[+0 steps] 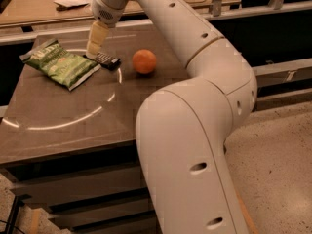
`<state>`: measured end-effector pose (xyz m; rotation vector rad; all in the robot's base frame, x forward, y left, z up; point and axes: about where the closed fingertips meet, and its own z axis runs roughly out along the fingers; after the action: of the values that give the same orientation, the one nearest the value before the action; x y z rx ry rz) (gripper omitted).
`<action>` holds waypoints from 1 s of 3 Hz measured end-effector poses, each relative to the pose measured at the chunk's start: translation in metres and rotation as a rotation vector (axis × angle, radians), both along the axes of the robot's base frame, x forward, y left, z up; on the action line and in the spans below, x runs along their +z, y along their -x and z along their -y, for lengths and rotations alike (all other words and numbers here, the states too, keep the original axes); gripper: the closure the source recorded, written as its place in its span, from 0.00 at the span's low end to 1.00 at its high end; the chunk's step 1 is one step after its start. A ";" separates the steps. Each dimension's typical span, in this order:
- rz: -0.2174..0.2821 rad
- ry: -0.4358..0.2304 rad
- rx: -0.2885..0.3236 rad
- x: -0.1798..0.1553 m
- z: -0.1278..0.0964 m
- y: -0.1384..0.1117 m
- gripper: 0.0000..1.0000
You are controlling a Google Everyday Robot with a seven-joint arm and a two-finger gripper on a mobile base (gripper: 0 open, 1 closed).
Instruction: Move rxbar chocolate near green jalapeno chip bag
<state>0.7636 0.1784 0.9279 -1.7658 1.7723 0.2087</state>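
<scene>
The rxbar chocolate [108, 60], a small dark bar with pale lettering, lies flat on the table just right of the green jalapeno chip bag [61, 63], at or touching the bag's right edge. The bag lies flat at the table's back left. My gripper [93, 52] points down from above at the left end of the bar, between bar and bag. It does not touch the bar.
An orange ball [145, 61] sits on the table to the right of the bar. The brown table [63, 116] has its front edge near me. My white arm [195, 130] fills the right half of the view. A cluttered bench [44, 4] stands behind the table.
</scene>
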 end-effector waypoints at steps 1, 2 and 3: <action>0.019 0.027 -0.010 0.025 0.014 -0.001 0.00; 0.028 0.050 -0.046 0.040 0.039 -0.003 0.00; 0.034 0.058 -0.112 0.052 0.076 -0.007 0.00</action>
<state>0.7709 0.1019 0.9803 -1.6936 1.8632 0.0809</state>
